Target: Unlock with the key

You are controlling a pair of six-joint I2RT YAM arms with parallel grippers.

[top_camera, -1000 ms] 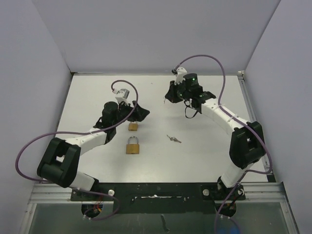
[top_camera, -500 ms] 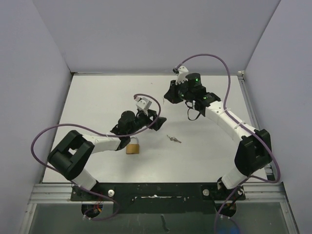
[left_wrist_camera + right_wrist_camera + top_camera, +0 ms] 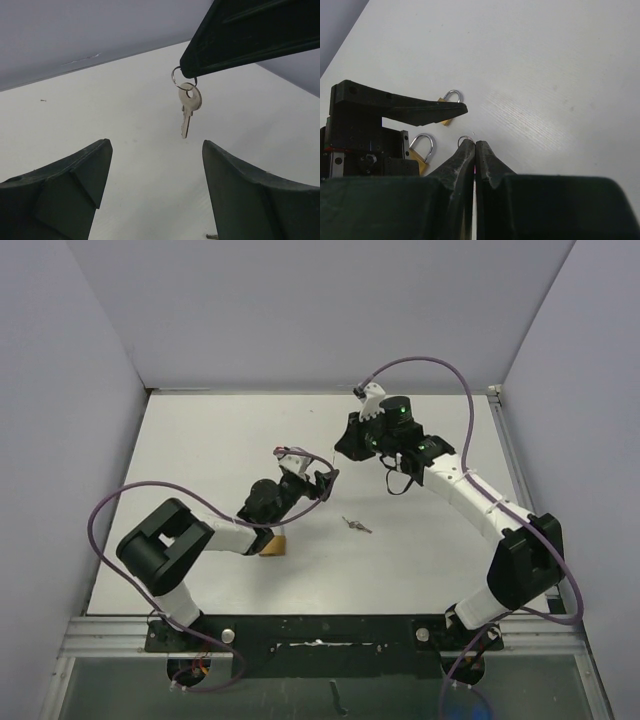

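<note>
The right gripper (image 3: 474,146) is pinched shut, and the key (image 3: 188,107) hangs from it in the air (tip pointing down). The left gripper (image 3: 156,146) faces the key, fingers apart. A gold padlock (image 3: 272,545) lies on the tabletop (image 3: 200,440), partly under the left arm.

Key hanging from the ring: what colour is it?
The key is silver, best seen in the left wrist view.

top cam overhead, wrist cams low, close, sharing key (image 3: 187,118)
</note>
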